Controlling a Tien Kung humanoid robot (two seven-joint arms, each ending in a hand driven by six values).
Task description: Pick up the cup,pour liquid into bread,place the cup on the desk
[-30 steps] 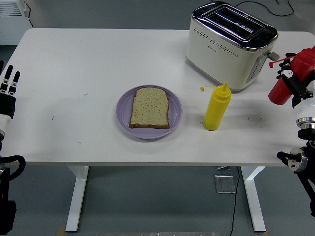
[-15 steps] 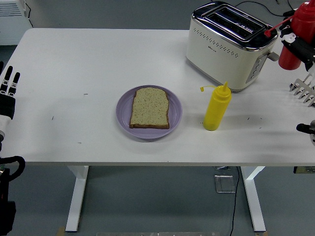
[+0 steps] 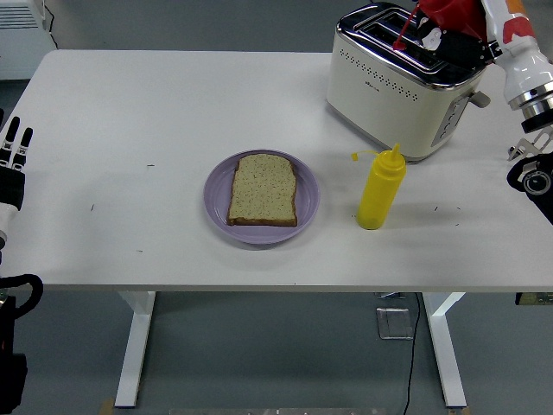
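1. A red squeeze bottle (image 3: 445, 13), not a cup, is held aloft at the upper right of the frame by the right hand (image 3: 458, 39). It is cut off by the top edge, and its thin red nozzle (image 3: 403, 35) points down and left.
2. The nozzle is seen directly over the slots of the cream toaster (image 3: 404, 79). Any drip released here would likely fall into the toaster instead of onto the bread.
3. The grip is only partly visible. The fingers appear to be wrapped around the bottle, but how firmly cannot be told, so a slip during travel is possible.
4. The slice of bread (image 3: 263, 189) lies on the purple plate (image 3: 308, 212) at the centre of the frame, well apart from the bottle. A long carry leftward is therefore needed.
5. The yellow squeeze bottle (image 3: 381, 187) stands between the toaster and the plate. It could be knocked over if the arm is brought in low.
6. The left hand (image 3: 12, 164) rests at the left edge of the frame, fingers extended and empty.
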